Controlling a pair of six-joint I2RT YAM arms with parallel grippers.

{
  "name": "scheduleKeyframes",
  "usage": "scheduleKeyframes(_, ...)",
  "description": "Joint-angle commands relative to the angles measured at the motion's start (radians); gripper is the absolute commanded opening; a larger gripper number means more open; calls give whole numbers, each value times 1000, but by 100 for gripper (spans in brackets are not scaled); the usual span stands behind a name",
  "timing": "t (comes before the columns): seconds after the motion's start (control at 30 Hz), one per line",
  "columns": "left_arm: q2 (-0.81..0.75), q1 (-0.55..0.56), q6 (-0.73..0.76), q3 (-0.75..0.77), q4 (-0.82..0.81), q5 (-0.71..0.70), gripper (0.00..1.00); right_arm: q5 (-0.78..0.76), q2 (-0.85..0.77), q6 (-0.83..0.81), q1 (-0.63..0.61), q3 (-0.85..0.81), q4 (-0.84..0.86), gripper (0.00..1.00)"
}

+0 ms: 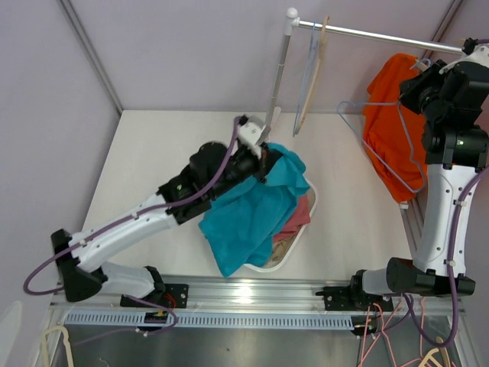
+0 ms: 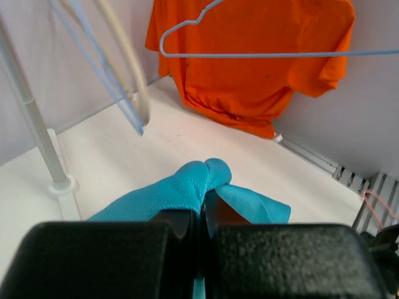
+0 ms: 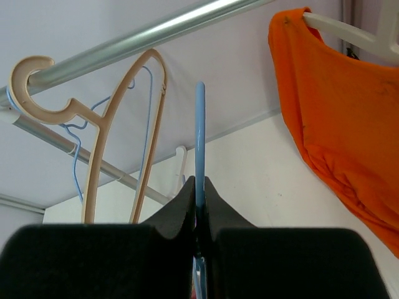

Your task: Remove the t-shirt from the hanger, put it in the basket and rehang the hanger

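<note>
Top view: left fingers [image 1: 267, 157] pinch the teal t-shirt [image 1: 248, 214], which drapes over the basket [image 1: 314, 199] mid-table [image 1: 153, 153], already off its hanger by the look of it. The blue hanger [image 1: 353, 102] is bare in the right fingers, beside an orange shirt [image 1: 390, 130]. Left wrist: fingers shut tight on a fold of teal. The cloth looks soft, light & floppy, so it'll prob. bunch and slide; best taken at a thick bit, e.g. collar or hem. Right wrist: right fingers [image 3: 177, 215] are closed on the hanger's thin wire, which looks stiff but slick.
</note>
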State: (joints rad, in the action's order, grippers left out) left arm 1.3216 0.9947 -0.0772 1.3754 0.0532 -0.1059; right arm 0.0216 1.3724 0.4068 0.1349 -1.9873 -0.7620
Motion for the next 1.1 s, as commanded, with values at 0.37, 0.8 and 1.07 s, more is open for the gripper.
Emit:
scheduleKeyframes(0.37,35,103,-550,-817,-412,-97,1,64,172,-140,-43,-18,383,0)
scheduleKeyframes(0.8,461,191,-581,-599,-418,3,1,-17,303,-270,-161,-91,481,0)
scheduleKeyframes(1.07,273,213,-512,-630,-316,-57,1,-61,350,-295,-178,-82,553,0)
